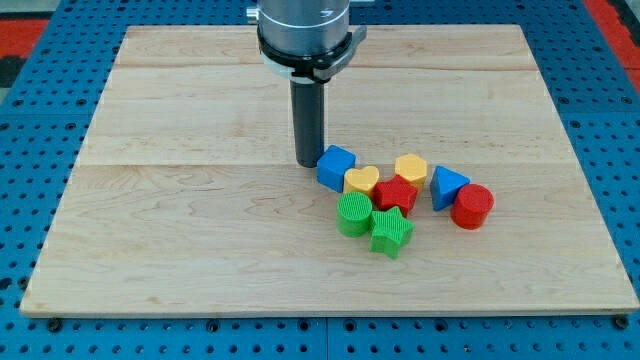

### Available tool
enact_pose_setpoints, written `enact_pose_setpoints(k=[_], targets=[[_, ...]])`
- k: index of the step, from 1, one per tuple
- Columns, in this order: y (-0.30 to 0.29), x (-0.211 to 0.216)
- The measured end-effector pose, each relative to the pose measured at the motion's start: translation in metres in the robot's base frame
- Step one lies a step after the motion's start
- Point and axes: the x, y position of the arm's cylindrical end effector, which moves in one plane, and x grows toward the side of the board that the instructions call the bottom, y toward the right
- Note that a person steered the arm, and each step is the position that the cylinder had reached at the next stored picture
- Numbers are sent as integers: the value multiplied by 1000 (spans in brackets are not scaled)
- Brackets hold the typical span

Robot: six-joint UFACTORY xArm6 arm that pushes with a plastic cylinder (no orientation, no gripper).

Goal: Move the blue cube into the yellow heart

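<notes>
The blue cube (336, 166) sits right of the board's middle and touches the yellow heart (361, 180) at its lower right. My tip (307, 162) stands on the board just left of the blue cube, touching or nearly touching its left face. The rod rises from there to the view's top.
A cluster lies right of the cube: a red block (395, 194), a yellow block (411, 167), a blue triangle (447, 186), a red cylinder (472, 206), a green cylinder (354, 214) and a green star (391, 232). The wooden board (180, 230) lies on a blue pegboard.
</notes>
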Motion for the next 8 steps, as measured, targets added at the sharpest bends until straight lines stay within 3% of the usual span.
enact_pose_setpoints(k=[8], targets=[[75, 31]])
